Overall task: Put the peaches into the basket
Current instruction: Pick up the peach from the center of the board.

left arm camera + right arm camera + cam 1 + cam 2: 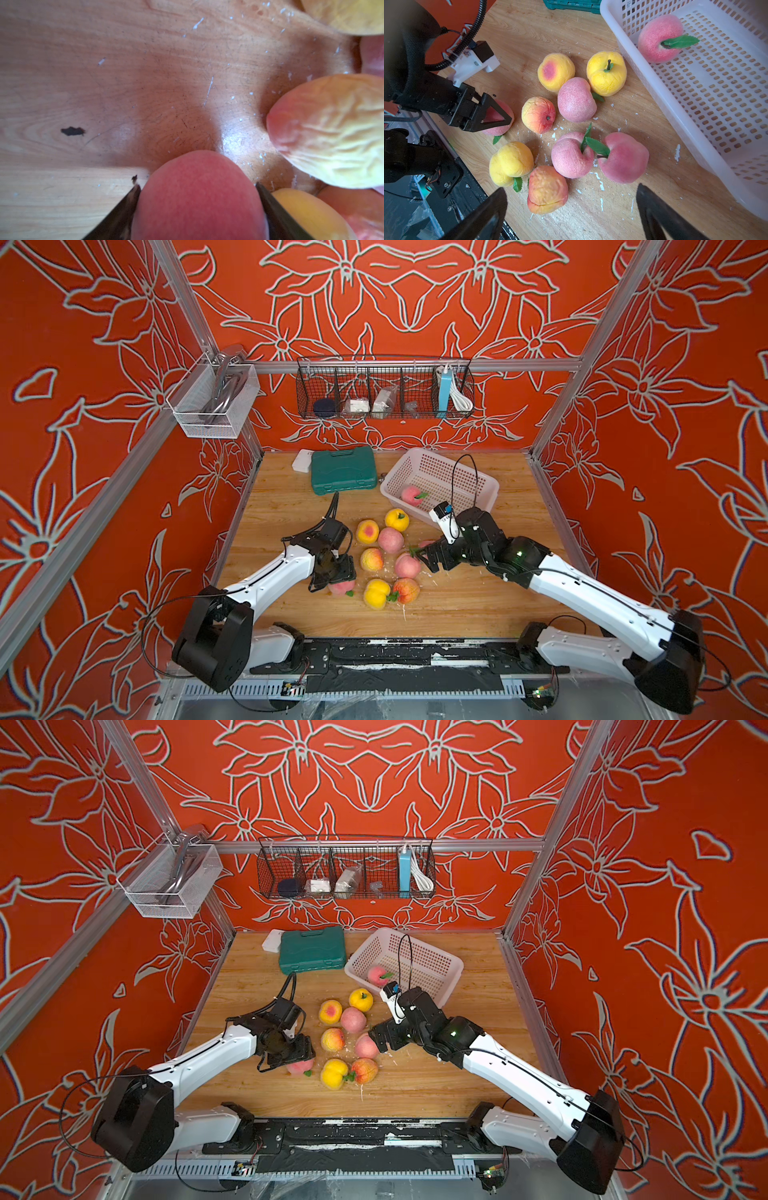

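Left hand (197,186): is pinching a pink peach (343,587) between both fingers, low over the table (457,608), at the near left edge of the pile.
Front peaches: a plain yellow peach (376,594) and an orange-red peach (407,590) are lying side by side, touching.
Right hand (572,189): is hovering with fingers spread wide, holding nothing, by two leafy pink peaches (572,158) that are leaning together.
Middle: a blushed peach (371,559) is sitting between the hands.
Far peaches: a red-spotted peach (367,531), a speckled pink peach (390,540) and a stemmed yellow peach (397,519) are crowding together near the basket.
Basket (432,472): is sitting far right on the table, carrying one leafy peach (411,494) in its near corner.
Back: a green case (343,469) is lying just left of the basket.
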